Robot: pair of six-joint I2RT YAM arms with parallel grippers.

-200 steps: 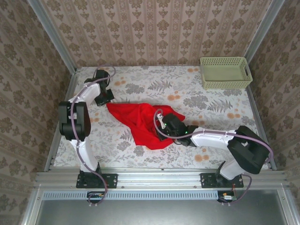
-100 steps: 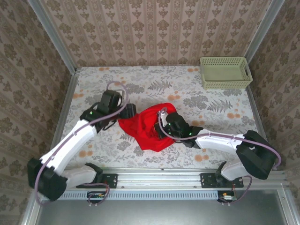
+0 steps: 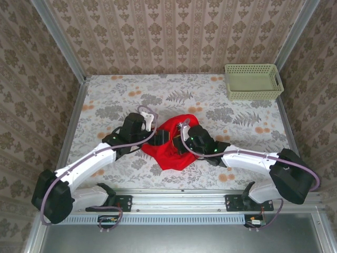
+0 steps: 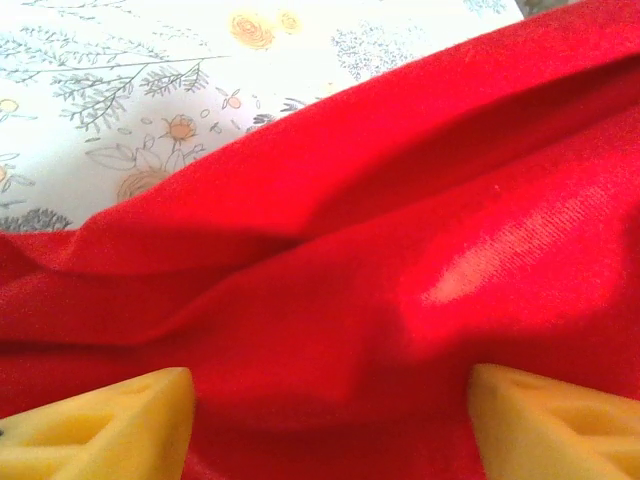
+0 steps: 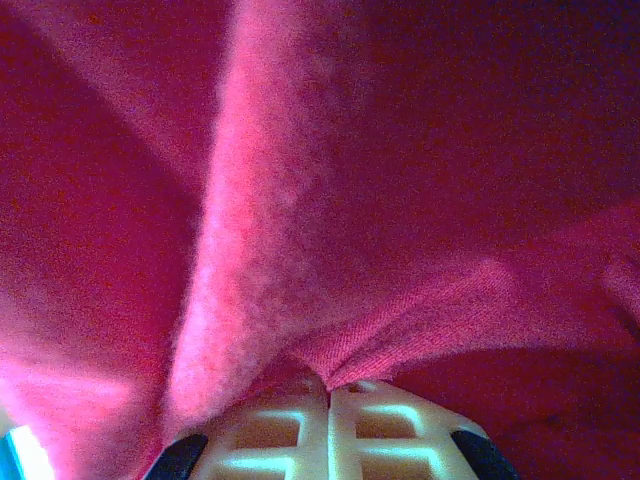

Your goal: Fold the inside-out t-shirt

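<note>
Red t-shirt: count 1, bunched in heap near middle of table, toward front edge. Grippers: 2, both at heap. Left gripper at heap's left side, yellow fingers apart, cloth lying between them, not clamped. Right gripper at heap's right side, fingers together, pinching cloth fold. Basket: 1, pale green, far right corner, well apart from t-shirt.

The white left arm and white right arm stretch inward, wrists close together. The left tool holds its yellow fingers apart; the right tool is pinched shut on the bright red cloth t-shirt.
</note>
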